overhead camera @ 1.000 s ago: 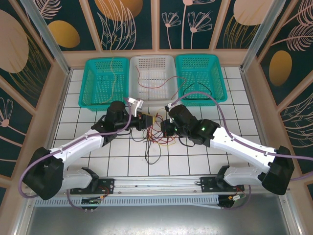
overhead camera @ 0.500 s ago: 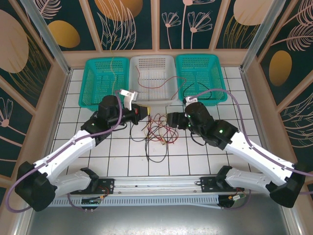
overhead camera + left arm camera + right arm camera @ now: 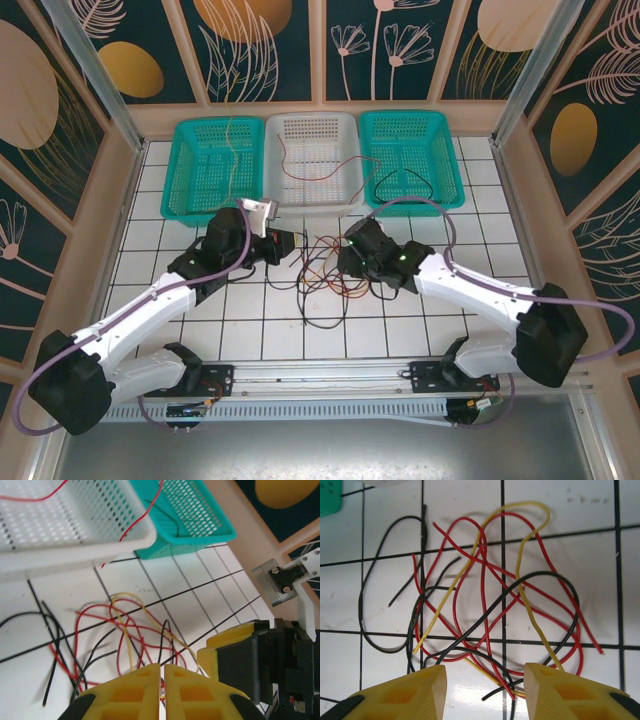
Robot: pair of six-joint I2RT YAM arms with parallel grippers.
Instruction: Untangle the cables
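The cables [image 3: 322, 268] lie in a loose red, yellow and black tangle on the white tiled floor between my two grippers. In the right wrist view the tangle [image 3: 485, 605] spreads just beyond my right gripper [image 3: 484, 675], which hangs over its near edge, open, with nothing between its fingers. My left gripper [image 3: 162, 669] sits high at the left side of the heap [image 3: 125, 630], its jaws shut to a thin slit. I cannot tell whether a strand is pinched there. The right gripper [image 3: 240, 652] shows close beside it. From above, left gripper [image 3: 287, 245] and right gripper [image 3: 345, 258] face each other.
Three baskets stand in a row at the back: teal [image 3: 213, 165] with a yellow wire, white [image 3: 312, 160] with a red wire trailing out, teal [image 3: 410, 155] with a black wire. A black loop [image 3: 318, 318] trails toward the near edge.
The grippers drew apart. The right gripper went from shut to open. The heap now lies looser on the tiles.
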